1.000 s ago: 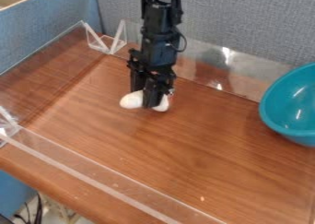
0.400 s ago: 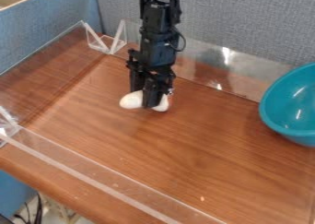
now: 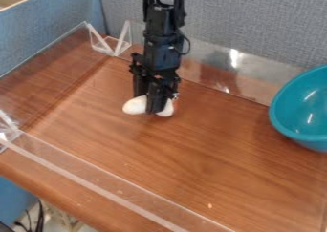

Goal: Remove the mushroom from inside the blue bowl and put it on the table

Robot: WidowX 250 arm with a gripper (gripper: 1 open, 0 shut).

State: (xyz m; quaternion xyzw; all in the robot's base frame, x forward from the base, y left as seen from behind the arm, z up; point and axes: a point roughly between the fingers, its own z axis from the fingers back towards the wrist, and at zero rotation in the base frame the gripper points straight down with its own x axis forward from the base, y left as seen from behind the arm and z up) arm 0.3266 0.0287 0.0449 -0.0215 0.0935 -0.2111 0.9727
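A: Big picture first: table (image 3: 90, 131), reddish wood with low clear walls, mostly bare. Anything still over by the blue bowl (image 3: 304, 107)?

B: Nothing showing in there. Sits at the right edge, partly cut off, well apart from the arm. Visible part of the inside looks empty

A: So out of the bowl already. And the mushroom (image 3: 137, 105)?

B: Down at table level near the middle, cream-white, peeking out at the left of the fingers. Looks to be resting on the wood, or all but; hard to tell for sure with the black fingers in front

A: Gripper (image 3: 156, 100) then?

B: Pointing nearly straight down, jaws only partly closed, clamped on the mushroom. No gap visible between pads and cap

A: Meaning most of the job done?

B: Seems so. Taken out, carried across, lowered onto the table. Left, by the look of it: letting go, then lifting clear without knocking the mushroom over. Not counted as placed until freed
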